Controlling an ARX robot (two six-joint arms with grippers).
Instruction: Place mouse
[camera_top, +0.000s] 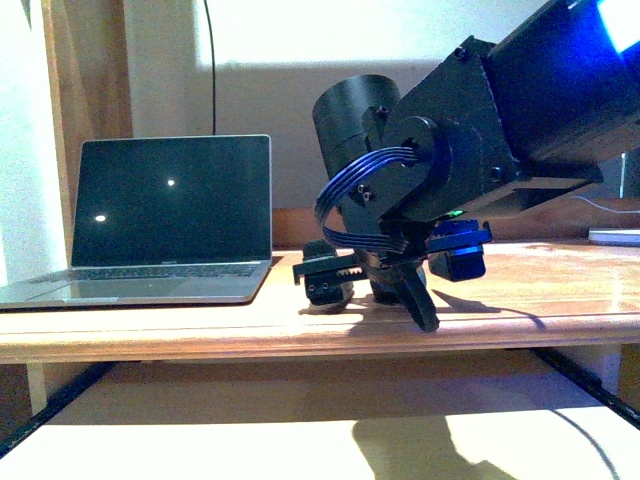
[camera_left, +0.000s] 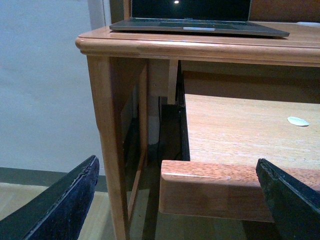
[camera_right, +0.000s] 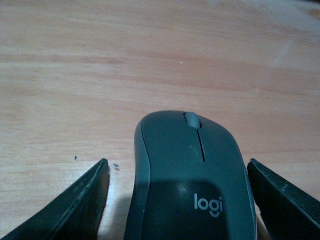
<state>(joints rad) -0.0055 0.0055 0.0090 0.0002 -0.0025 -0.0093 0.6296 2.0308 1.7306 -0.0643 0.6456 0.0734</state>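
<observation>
Right end effector (camera_top: 375, 287) is down at the counter (camera_top: 520, 300), fingers spread and tips at the wood; the arm fills the front view, a blue ribbon cable (camera_top: 350, 190) looping across its wrist. On the right wrist camera the mouse (camera_right: 185, 190) sits flat on the counter, right between the two fingers of the right end effector (camera_right: 176, 162). It is dark grey, with its scroll wheel (camera_right: 191, 119) pointing away from the end effector and the light "logi" logo (camera_right: 207, 205) nearer the palm. There is a clear strip of bare wood between the mouse and one finger; the other finger is very close, only a sliver of wood showing; nothing is pinching it. In the front view I cannot make the mouse out under the end effector.

To the left of the right end effector, well apart on the same counter, the open laptop (camera_top: 170, 220) stands with a dark screen.

Left end effector (camera_left: 176, 162) hangs low, below counter height, fingers wide apart and holding nothing. Just ahead of it is the front edge of a slide-out shelf (camera_left: 210, 182); further along that shelf lies a small white disc (camera_left: 298, 121). The counter's leg (camera_left: 107, 140) stands beside the shelf, and the laptop is above and beyond.
</observation>
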